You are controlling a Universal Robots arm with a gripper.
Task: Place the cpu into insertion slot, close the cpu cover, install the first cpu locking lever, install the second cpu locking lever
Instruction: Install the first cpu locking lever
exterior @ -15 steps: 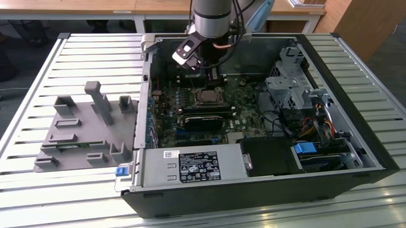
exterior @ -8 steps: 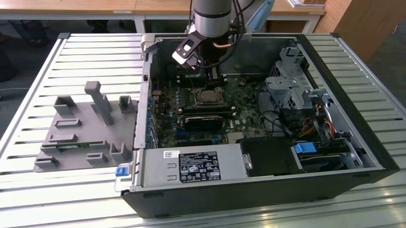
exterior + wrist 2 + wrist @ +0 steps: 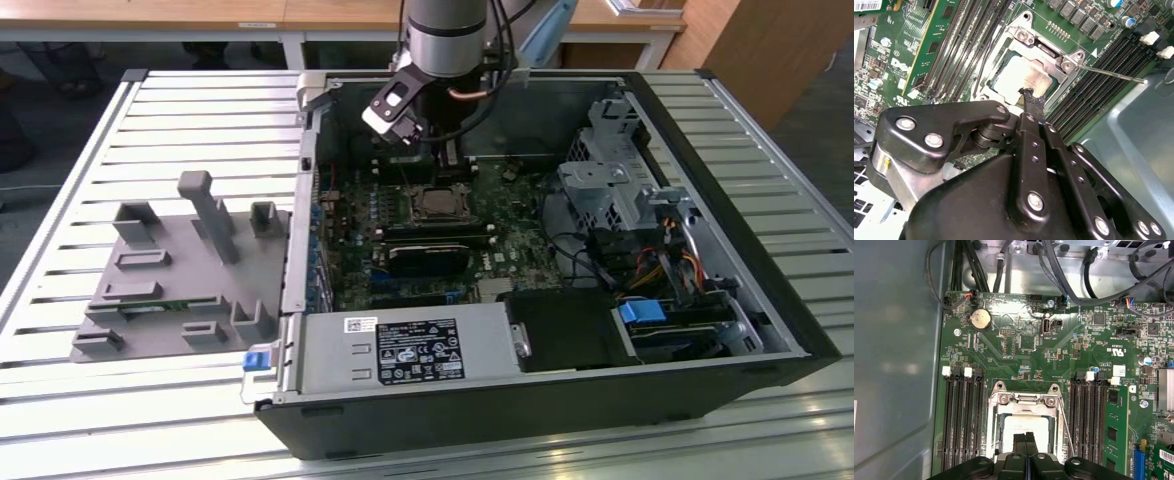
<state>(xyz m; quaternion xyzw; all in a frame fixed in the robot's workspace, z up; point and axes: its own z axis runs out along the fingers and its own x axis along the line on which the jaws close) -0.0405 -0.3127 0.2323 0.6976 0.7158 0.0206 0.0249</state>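
Right beneath the claw (image 3: 1025,436), cpu (image 3: 1044,429) inside the cpu cover (image 3: 1024,401) window.

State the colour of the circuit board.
Green; the circuit board shows best in the first wrist view.

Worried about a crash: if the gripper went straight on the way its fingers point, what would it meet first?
Probably the cpu, on its metal face inside the window of the cpu cover. The gripper, fingers closed, aims at it. How near it is cannot be told.
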